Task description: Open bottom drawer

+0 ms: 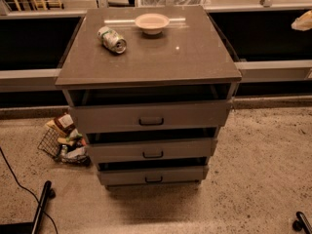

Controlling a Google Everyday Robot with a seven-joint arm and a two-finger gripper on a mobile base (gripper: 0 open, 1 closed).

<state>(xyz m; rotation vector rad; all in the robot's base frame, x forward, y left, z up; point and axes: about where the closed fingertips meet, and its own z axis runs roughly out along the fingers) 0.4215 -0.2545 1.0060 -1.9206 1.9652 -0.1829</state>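
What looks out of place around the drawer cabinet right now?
The green-and-white drinks can lies on its side on the grey cabinet top. A wire basket of snack packets sits tipped on the floor, left. The gripper is partly in view at the upper right edge.

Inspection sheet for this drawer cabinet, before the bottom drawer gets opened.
Surface: cabinet top, flat, brown-grey, with a faint sheen near the back.
Job's things: bottom drawer, lowest of three grey fronts; its dark pull handle sits centred and unobstructed; a dark gap shows above the front.
Clutter: can lying on its side at the back left of the top; bowl upright at the back centre, apart from the can.
Grippers: the gripper is partly in view at the upper right edge.
Cables: black cable running across the floor at lower left.
Surroundings: wire basket of packets on the speckled floor, left of the cabinet.
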